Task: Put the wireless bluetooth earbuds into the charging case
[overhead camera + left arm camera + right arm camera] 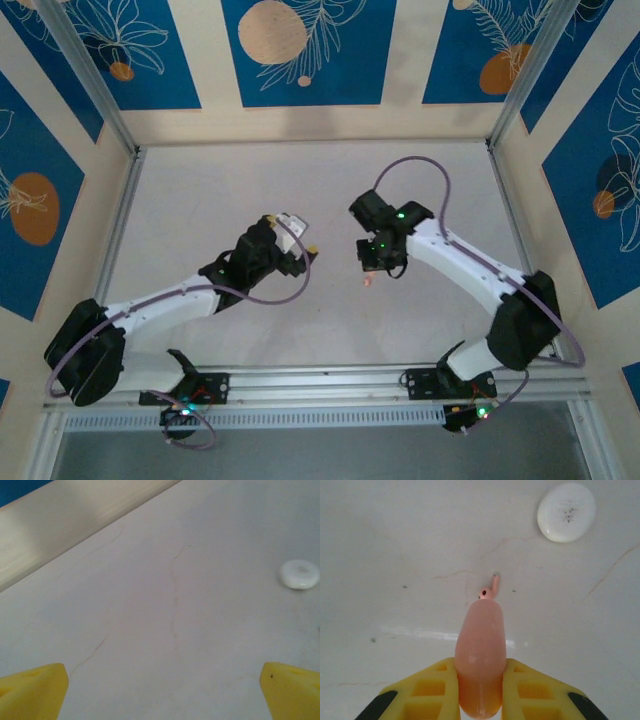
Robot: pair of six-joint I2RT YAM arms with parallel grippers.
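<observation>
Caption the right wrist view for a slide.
Right pincer clamps the charging case; one earbud lies just beyond it, white puck farther.

Overhead, my left hand (295, 238) and right hand (372, 262) angle toward each other above the pale surface (300, 170); a pink charging case (367, 282) shows at the right hand's tip.

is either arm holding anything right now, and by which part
The right pincer grips the charging case by the sides of its near end. The left pincer is open, empty.
</observation>
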